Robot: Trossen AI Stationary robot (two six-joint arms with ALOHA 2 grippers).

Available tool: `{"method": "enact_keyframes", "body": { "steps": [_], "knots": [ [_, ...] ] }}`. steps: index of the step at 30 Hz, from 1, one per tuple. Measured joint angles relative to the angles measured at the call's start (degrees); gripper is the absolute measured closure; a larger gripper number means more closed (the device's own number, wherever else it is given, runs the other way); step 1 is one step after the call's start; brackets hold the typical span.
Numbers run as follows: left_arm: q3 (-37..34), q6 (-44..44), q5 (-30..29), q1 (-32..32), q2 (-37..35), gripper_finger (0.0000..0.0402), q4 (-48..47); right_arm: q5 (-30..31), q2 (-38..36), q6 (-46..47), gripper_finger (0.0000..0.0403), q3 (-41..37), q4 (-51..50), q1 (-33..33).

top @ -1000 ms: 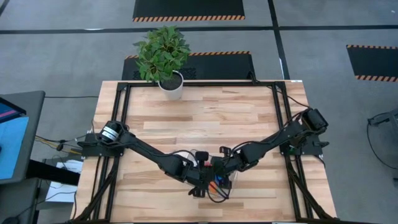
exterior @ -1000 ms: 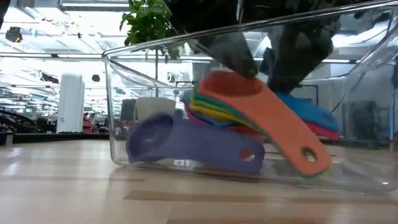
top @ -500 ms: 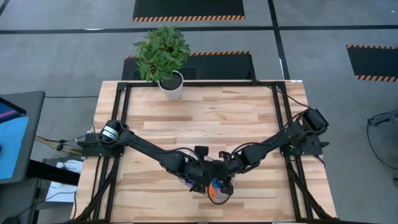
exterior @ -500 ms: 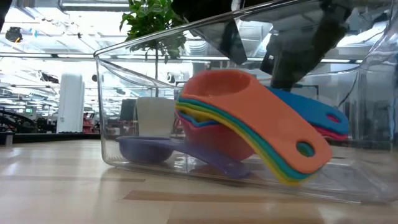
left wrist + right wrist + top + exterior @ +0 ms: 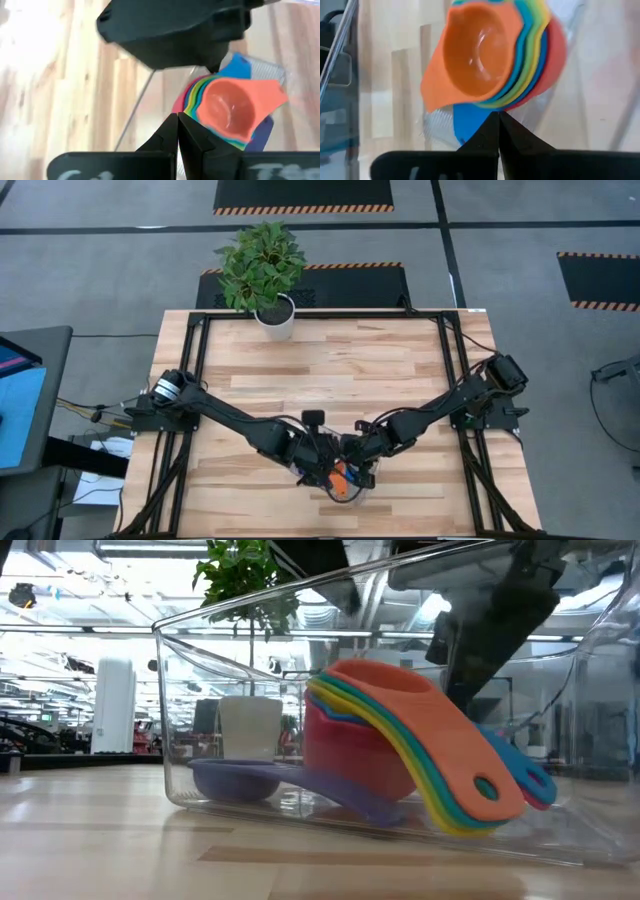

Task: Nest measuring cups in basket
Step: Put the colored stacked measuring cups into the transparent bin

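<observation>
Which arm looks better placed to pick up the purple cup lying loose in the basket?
Probably the left. The purple cup lies at the left end of the basket, beside the nested stack, nearer the left gripper; the right gripper sits beyond the stack.

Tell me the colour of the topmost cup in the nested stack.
Orange; the topmost cup shows best in the right wrist view.

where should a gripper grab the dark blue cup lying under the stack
Probably by its handle, which lies flat on the basket floor and pokes out beneath the nested stack. Its bowl sits clear at the other end, so coming from above on that side avoids the stack.
</observation>
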Motion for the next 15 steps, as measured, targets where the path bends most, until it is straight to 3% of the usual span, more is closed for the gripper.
{"method": "enact_keyframes", "body": {
  "steps": [9, 15],
  "knots": [
    [0.0, -3.7, -0.6, -0.2, -2.6, 0.0402, -3.6, 4.4, -1.6, 0.3, 0.0386, 6.1, -13.8, -1.2],
    [0.0, -6.7, 0.2, -1.8, -2.7, 0.0401, -3.6, 1.2, -3.0, -2.3, 0.039, 10.2, -12.1, 0.2]
  ]
}}
